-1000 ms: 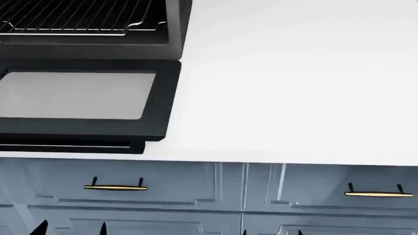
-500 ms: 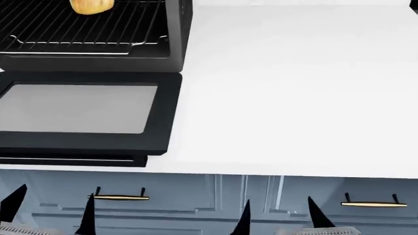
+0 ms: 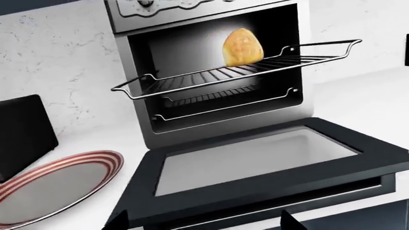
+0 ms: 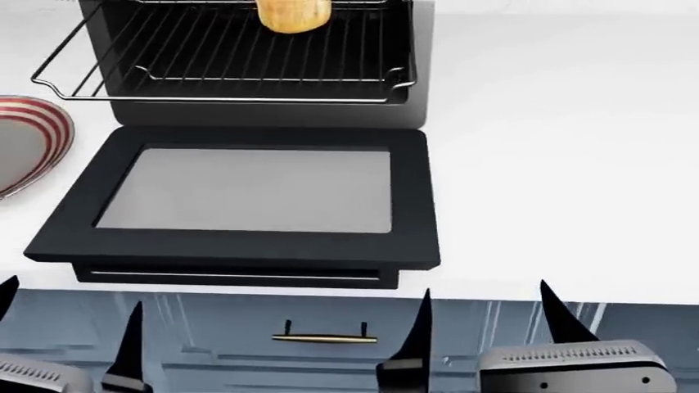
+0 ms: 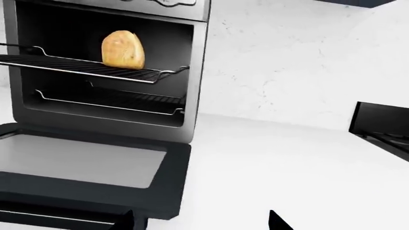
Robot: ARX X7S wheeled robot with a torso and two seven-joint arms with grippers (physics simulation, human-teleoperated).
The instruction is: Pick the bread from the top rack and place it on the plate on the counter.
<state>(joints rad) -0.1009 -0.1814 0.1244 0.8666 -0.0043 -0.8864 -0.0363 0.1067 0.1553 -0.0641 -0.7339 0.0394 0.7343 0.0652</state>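
Note:
The bread, a golden-brown roll, sits on the top rack, which is pulled out over the open black oven door. It also shows in the left wrist view and the right wrist view. The red-striped plate lies on the white counter left of the door, and shows in the left wrist view. My left gripper and right gripper are open and empty, low in front of the counter edge, far from the bread.
A lower rack sits inside the oven. A black box stands behind the plate. A black appliance edge lies at the counter's far right. Blue-grey cabinet fronts with a gold handle are below the counter.
The head view has shifted, so the oven now sits right of where it was and the plate has come into view. Both grippers have risen further into the bottom of the view.

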